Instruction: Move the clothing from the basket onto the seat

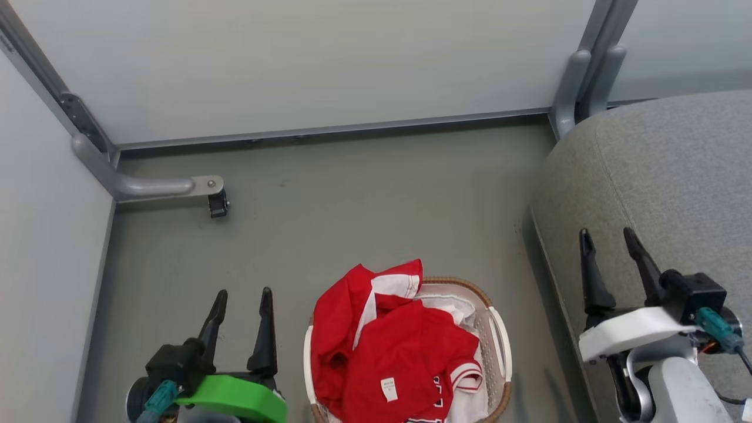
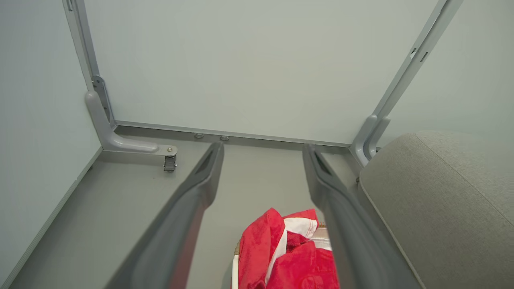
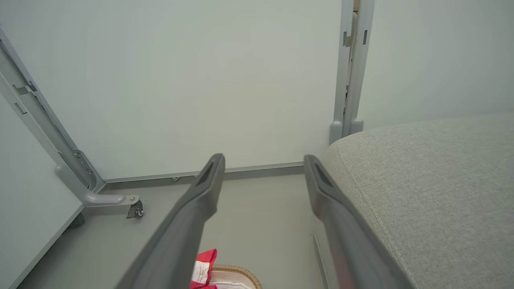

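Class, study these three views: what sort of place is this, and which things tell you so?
Probably a partitioned test bay staged as a home corner, not a real room: pale partition panels on metal feet with a castor, a grey floor, and a grey seat beside a basket of red clothing.

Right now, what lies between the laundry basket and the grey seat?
Just a strip of bare grey floor. The basket and the seat stand apart with nothing lying between them. The head view shows it.

left tool (image 1: 244, 291): dark fingers (image 1: 264, 332), green cover (image 1: 235, 398) | right tool (image 1: 606, 231): dark fingers, white cover (image 1: 631, 328) | both: teal cable plugs (image 1: 718, 330)
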